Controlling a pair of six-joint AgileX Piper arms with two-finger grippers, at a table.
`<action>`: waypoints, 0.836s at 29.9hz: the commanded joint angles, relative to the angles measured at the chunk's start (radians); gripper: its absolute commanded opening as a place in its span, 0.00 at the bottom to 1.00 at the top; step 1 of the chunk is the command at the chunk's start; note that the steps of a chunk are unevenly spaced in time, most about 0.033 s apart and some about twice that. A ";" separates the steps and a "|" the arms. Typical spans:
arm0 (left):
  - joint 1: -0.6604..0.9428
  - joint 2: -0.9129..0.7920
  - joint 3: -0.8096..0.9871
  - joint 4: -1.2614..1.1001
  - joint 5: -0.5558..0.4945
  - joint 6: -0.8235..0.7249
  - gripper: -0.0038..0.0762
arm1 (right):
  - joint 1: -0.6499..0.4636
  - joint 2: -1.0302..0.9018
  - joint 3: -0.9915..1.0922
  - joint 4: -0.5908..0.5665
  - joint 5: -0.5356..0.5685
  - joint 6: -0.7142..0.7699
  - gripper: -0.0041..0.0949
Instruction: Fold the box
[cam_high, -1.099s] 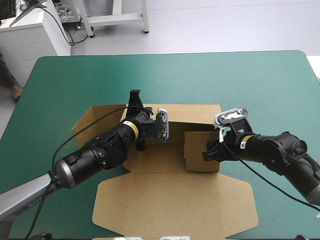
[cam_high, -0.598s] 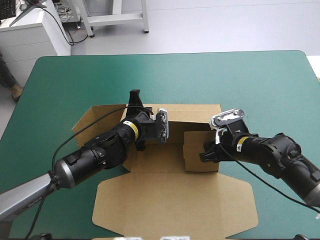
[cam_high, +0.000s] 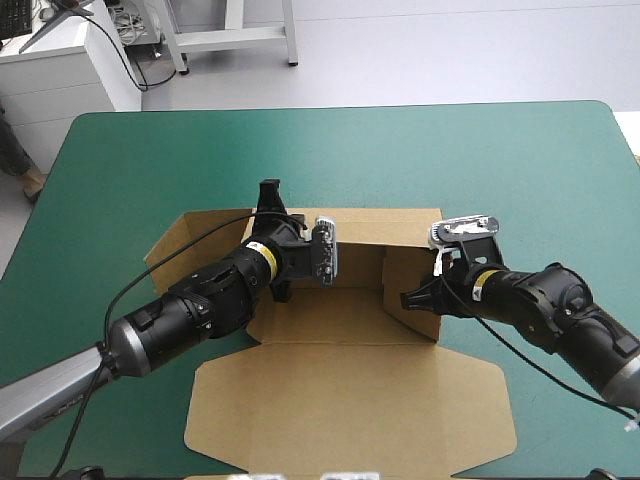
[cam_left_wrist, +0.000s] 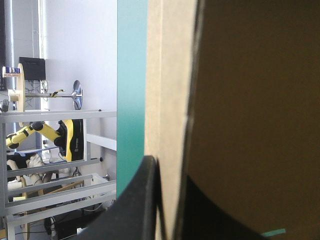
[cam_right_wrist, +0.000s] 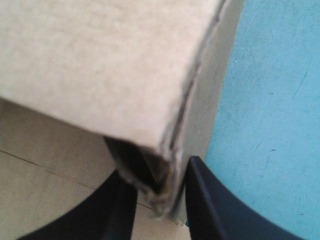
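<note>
A teal-green table (cam_high: 520, 160) carries the brown box (cam_high: 330, 310) at its middle, between two robot arms. The box is part-built. Its broad lid (cam_high: 345, 405) lies flat toward the near edge, the far wall (cam_high: 385, 228) stands upright, and the left side panel (cam_high: 178, 245) is splayed outward on the cover.

The change is on the right. The right side wall (cam_high: 412, 290), which just before leaned inward over the floor of the box, now stands steeper and closer to upright. It has been swung up by the right gripper (cam_high: 420, 298), whose black fingers are still closing around the wall's doubled near corner, one inside and one outside, as the right wrist view shows (cam_right_wrist: 162, 200).

The left gripper (cam_high: 269, 200) has not moved. It is clamped narrowly on the top edge of the far wall toward its left end, board between its fingers (cam_left_wrist: 167, 210), apparently steadying the wall.

By these pictures the right wall looks close to set. The left panel is not yet raised and the lid is untouched, so the fold appears roughly half done.
</note>
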 joint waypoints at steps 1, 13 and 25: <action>-0.009 -0.018 -0.015 -0.058 -0.029 -0.019 0.04 | -0.001 -0.008 -0.027 0.000 -0.099 0.022 0.17; -0.014 -0.020 -0.015 -0.082 -0.030 -0.019 0.04 | 0.045 -0.005 -0.027 -0.007 -0.184 0.059 0.03; -0.138 -0.055 -0.015 -0.067 0.036 0.032 0.46 | 0.047 0.090 -0.027 -0.114 -0.225 0.175 0.03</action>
